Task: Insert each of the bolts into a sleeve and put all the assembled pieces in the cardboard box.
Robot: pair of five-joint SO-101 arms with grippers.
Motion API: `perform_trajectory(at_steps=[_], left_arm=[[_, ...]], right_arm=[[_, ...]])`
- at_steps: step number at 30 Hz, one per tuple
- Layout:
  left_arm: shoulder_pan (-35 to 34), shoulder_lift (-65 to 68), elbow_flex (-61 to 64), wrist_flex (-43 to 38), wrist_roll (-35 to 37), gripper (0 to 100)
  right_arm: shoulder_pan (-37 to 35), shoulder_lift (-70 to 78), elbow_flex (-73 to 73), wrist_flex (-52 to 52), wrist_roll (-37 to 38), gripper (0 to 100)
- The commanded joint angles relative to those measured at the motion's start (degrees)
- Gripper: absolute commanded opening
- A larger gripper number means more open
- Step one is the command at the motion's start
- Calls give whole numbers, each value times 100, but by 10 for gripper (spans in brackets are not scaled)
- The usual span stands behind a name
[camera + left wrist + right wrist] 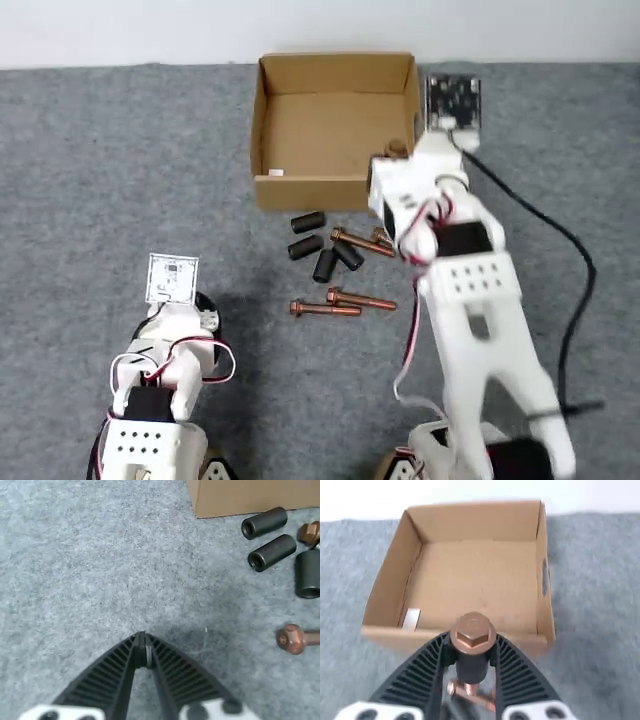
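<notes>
The cardboard box (pixel 330 72) sits far centre. The right gripper (pixel 470 642) hangs by its near wall, jaws clamped on a sleeve (pixel 471 667) carrying its bolt (pixel 471 632). Released here, the piece could strike that wall and drop outside. The left gripper (pixel 142 642), near left, is closed and empty.

Two robot arms built of white plastic shells, with black motor blocks between the segments. The left arm (pixel 160 410) carries loops of red, white and black wire (pixel 228 362) and a row of small round holes across one white plate. The right arm (pixel 470 300) has the same wiring and a dotted plate of its own, plus a thick black cable (pixel 545 220) trailing away from it. Each wrist bears a small square circuit board (pixel 172 278) speckled with tiny components. The left hand (pixel 141 647) and the right hand (pixel 470 645) share one design: black, ribbed, wedge-shaped fingers on white bases marked with dark screw holes.
</notes>
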Motion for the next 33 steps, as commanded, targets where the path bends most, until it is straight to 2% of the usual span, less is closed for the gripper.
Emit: perform_trajectory(at_steps=[1,9,18,24,33], left_arm=[[-26,-44,-31,-158,149,5],[-26,-44,-31,-158,149,5],[-26,-44,-22,-158,149,5],[-26,-44,-22,-167,149,5],[-26,-44,-22,-167,149,5]], right_arm=[[75,673,-923,-497,-35,9],[84,2360,-2171,-892,-35,9],[295,3881,-3200,-769,-18,15],[347,4497,-3657,154,448,16],[347,5086,-4422,1191,466,17]])
